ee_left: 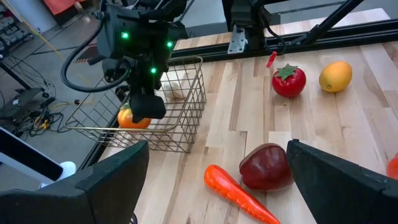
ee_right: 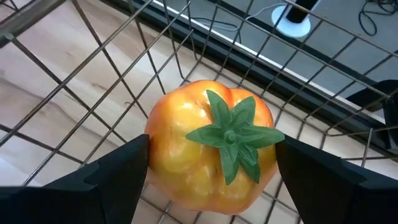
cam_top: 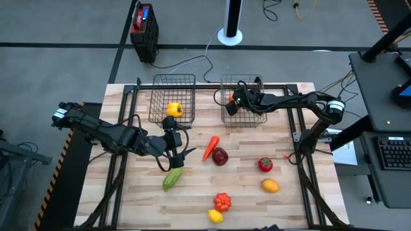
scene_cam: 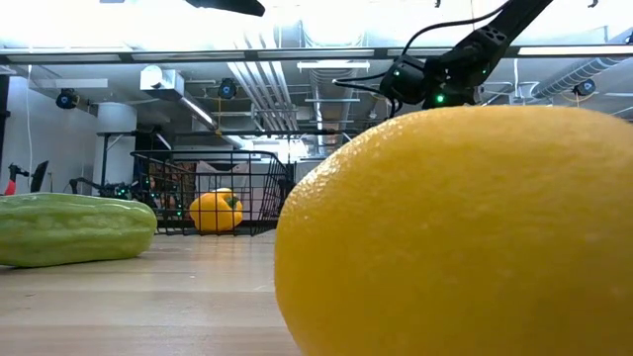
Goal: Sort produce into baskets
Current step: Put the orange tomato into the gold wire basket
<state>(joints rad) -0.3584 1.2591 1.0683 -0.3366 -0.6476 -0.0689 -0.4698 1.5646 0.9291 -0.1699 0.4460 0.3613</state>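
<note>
Right gripper (cam_top: 232,101) sits over the right basket (cam_top: 257,119), fingers apart with an orange tomato (ee_right: 211,146) between them above the mesh floor. Pads touch its sides, but whether it's still held, just let go or about to be picked, can't tell; the wide spread fits the tomato's width. Left gripper (cam_top: 174,153) is well up over the table between the two baskets' near side and the loose pieces, fingers spread and empty. Straight ahead of its fingers lie the carrot (ee_left: 239,193) and the dark red apple (ee_left: 266,167), touching or nearly so, probably the next pick. The cucumber (cam_top: 172,178) is just beside that hand toward the table's front. Left basket (cam_top: 160,109) holds one yellow pepper (cam_top: 174,110), resting at its near side. Farther out from the left hand sit the red tomato (cam_top: 265,164) and an orange-yellow fruit (cam_top: 270,186), with a red pepper (cam_top: 222,201) and lemon (cam_top: 215,216) near the front edge. One piece binned, one between the right fingers, seven loose.
</note>
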